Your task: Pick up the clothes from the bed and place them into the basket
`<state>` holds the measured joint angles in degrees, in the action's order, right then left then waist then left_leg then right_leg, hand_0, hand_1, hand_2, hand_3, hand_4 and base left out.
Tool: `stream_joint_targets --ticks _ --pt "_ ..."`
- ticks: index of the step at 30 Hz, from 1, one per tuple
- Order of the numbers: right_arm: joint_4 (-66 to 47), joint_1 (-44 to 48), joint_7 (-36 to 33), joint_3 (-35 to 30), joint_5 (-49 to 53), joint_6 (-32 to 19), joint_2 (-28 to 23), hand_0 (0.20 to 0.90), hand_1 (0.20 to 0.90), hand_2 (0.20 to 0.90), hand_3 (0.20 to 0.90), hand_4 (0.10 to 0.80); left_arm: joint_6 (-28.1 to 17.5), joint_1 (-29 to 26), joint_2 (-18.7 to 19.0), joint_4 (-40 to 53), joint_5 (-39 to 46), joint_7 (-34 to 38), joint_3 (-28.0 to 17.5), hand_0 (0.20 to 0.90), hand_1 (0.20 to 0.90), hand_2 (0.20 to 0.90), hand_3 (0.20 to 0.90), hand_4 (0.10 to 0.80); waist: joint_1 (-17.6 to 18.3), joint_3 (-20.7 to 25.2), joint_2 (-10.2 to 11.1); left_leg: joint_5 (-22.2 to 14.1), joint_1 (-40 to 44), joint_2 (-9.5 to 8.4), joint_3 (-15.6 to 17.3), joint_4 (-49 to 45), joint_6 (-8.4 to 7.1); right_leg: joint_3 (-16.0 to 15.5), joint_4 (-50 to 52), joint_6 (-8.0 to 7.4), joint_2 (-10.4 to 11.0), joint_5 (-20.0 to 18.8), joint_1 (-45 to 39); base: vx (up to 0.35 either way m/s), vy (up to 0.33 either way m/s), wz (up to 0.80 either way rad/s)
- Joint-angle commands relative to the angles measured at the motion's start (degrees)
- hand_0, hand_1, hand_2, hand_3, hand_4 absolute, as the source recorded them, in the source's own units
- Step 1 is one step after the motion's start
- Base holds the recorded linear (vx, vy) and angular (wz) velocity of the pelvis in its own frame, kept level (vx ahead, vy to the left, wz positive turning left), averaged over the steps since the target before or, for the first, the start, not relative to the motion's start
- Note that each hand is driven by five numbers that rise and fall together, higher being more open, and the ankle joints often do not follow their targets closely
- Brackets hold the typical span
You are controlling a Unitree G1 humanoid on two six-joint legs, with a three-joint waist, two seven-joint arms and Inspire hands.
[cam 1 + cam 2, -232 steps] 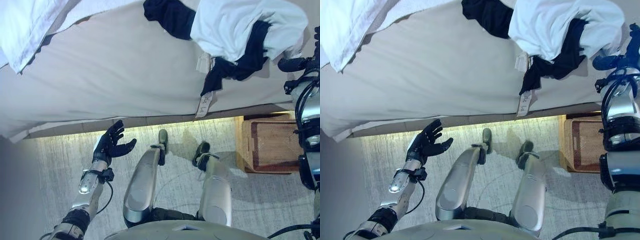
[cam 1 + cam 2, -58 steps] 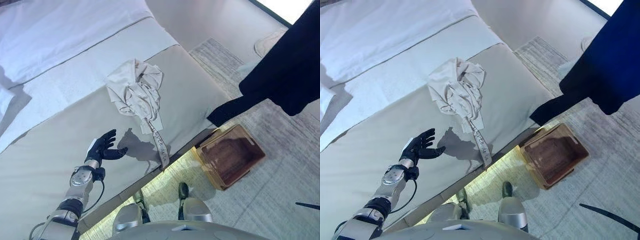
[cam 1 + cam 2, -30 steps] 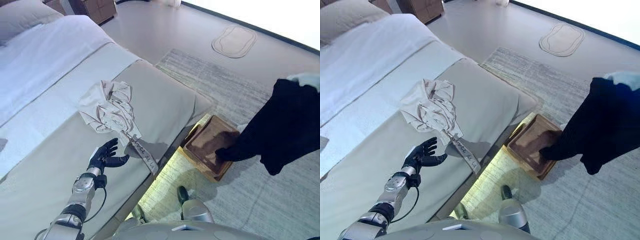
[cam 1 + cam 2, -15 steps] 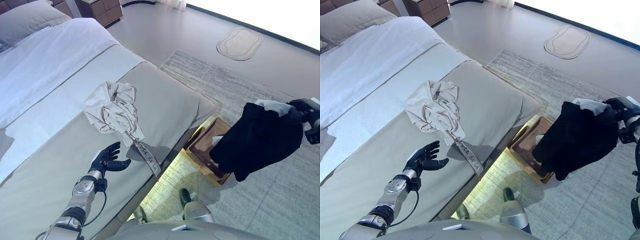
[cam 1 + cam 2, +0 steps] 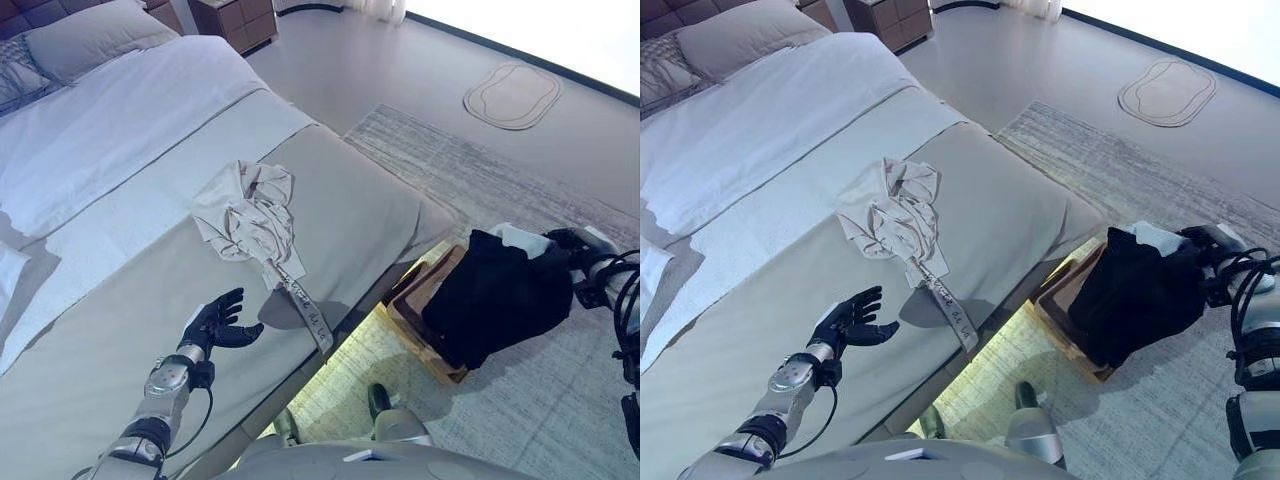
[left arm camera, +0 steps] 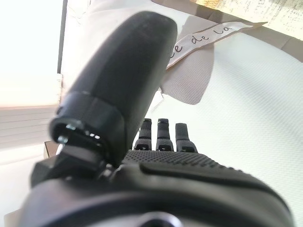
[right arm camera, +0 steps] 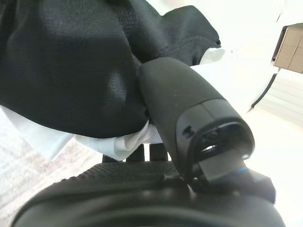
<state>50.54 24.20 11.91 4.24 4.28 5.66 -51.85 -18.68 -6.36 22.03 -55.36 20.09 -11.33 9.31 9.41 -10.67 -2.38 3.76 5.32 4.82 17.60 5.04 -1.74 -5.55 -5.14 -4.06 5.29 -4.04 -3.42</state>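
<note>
A crumpled cream garment (image 5: 246,214) lies on the beige bed cover (image 5: 360,205), and a long lettered strip (image 5: 306,316) trails from it over the bed's edge. My left hand (image 5: 214,326) hovers open above the cover, short of the garment; its straight fingers (image 6: 163,130) show in the left wrist view. My right hand (image 5: 1206,246) is shut on a bundle of black and white clothes (image 5: 495,296), thumb (image 7: 187,106) pressed into the black cloth (image 7: 71,61). The bundle hangs down onto the wooden basket (image 5: 418,305) on the floor beside the bed and hides most of it.
A pale woven rug (image 5: 470,175) lies under the basket. White bedding (image 5: 110,130) and pillows (image 5: 90,35) cover the far part of the bed. A wooden nightstand (image 5: 235,20) stands beyond it. An oval mat (image 5: 515,95) lies on the grey floor.
The view has tilted up to look across the bed and the room. My right hand has carried the black and white bundle up and over the basket. My left hand stays open over the bed.
</note>
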Motion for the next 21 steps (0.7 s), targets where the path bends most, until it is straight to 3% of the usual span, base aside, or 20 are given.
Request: stream_joint_targets --ticks 1,21 --pt "1.5 5.5 -2.8 -1.9 -1.1 -3.2 -4.1 0.9 0.9 0.9 0.9 0.8 -3.4 -2.6 1.7 1.1 0.0 -0.2 0.5 0.9 0.9 0.9 0.9 0.8 -1.9 3.8 1.7 -8.6 2.5 1.78 -0.3 -5.5 -2.28 -2.6 9.7 -1.34 1.4 6.1 4.3 0.0 0.0 0.0" --pt "0.9 4.1 -5.1 -2.4 -1.6 -3.5 -3.2 0.9 0.9 0.9 0.9 0.8 -3.7 -1.6 2.0 0.6 0.4 -0.1 -0.5 0.9 0.9 0.9 0.9 0.8 -3.5 3.6 2.6 -8.2 2.8 1.99 -2.2 -5.6 -2.25 -3.5 10.3 -0.82 1.0 7.3 2.4 0.007 -0.001 0.03"
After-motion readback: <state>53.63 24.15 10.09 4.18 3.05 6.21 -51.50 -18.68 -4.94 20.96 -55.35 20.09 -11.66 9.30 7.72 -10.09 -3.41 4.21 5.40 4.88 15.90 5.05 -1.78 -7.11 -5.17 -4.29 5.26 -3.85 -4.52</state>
